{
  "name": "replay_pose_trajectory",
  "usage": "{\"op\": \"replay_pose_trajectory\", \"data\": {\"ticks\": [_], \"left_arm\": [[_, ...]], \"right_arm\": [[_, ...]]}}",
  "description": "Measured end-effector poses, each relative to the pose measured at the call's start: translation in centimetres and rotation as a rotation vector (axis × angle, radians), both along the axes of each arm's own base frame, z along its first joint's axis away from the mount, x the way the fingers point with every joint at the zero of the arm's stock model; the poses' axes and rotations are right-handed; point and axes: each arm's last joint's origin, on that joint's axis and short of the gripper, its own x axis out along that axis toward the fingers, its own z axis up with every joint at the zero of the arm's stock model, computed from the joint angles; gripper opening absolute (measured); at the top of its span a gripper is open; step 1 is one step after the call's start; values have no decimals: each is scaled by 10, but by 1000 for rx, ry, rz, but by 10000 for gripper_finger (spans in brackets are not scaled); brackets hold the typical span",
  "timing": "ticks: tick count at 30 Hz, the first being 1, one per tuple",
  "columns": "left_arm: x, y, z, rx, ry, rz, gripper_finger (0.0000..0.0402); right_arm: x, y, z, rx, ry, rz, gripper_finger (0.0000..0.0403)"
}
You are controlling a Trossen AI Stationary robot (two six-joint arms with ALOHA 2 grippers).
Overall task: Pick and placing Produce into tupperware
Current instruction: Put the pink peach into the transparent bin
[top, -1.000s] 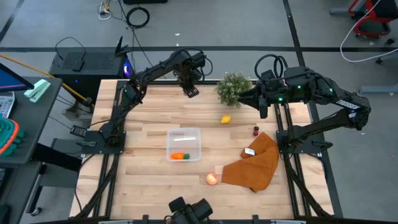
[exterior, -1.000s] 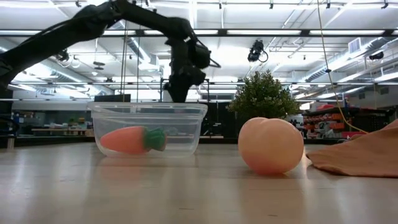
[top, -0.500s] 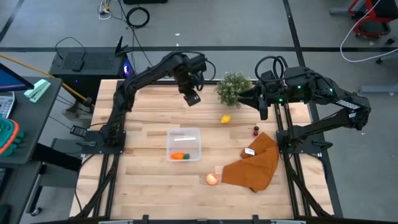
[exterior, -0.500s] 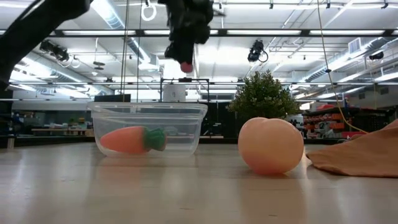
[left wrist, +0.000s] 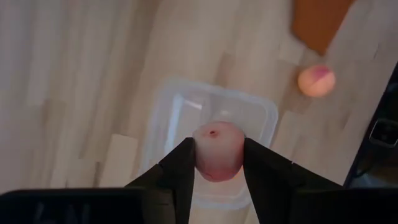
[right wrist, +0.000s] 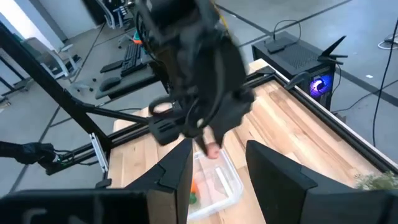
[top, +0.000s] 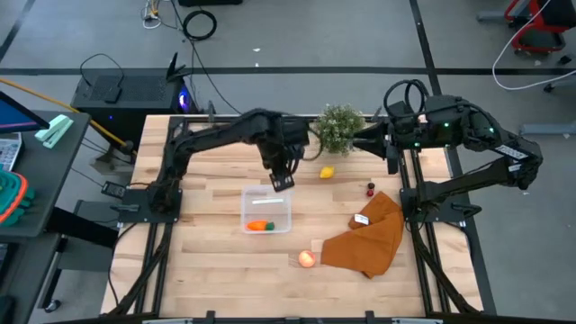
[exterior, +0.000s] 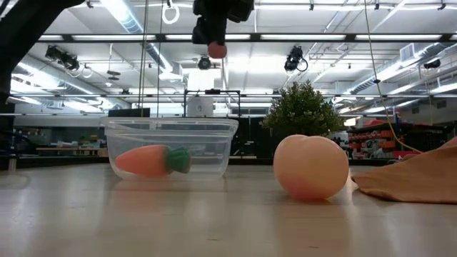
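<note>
My left gripper (top: pixel 282 178) hangs above the far edge of the clear tupperware (top: pixel 288 211), shut on a small pink-red fruit piece (left wrist: pixel 217 149). In the low view that piece (exterior: pixel 216 48) shows high above the container (exterior: pixel 171 128). An orange carrot with a green top (top: pixel 259 226) lies on its side inside the tupperware. The yellow lemon (top: pixel 327 172), a tiny red berry (top: pixel 370 189) and the pale peach (top: pixel 308 258) rest on the table. My right gripper (right wrist: pixel 217 180) waits open beside the potted plant, near the far right. My left gripper pinches the pink-red fruit piece between its two fingers (left wrist: pixel 180 168), one on each side (left wrist: pixel 202 158). The fingers come from above, pointing down. The piece is lifted clear, with its dimpled end (left wrist: pixel 213 132) facing up over the tupperware (left wrist: pixel 168 112).
A bushy green potted plant (top: pixel 337 128) stands at the far edge. A brown-orange cloth (top: pixel 369 236) lies crumpled at the near right, with a small white tag on it. Bare wood shows left of the container and along the near edge.
My left gripper has carried the pink-red piece from the table's far edge toward the near edge, ending over the tupperware's far rim. It stayed shut on the piece throughout.
</note>
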Motion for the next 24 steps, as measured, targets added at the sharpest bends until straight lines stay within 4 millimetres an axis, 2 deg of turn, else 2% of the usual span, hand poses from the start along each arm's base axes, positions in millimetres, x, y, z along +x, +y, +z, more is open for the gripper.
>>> {"op": "replay_pose_trajectory", "data": {"ticks": [7, 13, 16, 19, 24], "left_arm": [[3, -21, -34, 0, 128, -76, 133], [6, -33, -75, 5, 217, -110, 136], [3, -41, -90, 10, 205, -127, 127], [-8, -47, -94, 13, 141, -107, 122], [-43, -44, -107, 9, 81, -23, 128]], "right_arm": [[-12, 1, 4, 51, -34, -14, 122], [-11, 4, 4, 103, -40, -7, 122], [-10, 6, 4, 136, -40, -3, 122], [-9, 10, 3, 167, -40, 7, 122], [-3, 17, 2, 200, -29, 13, 122]]}}
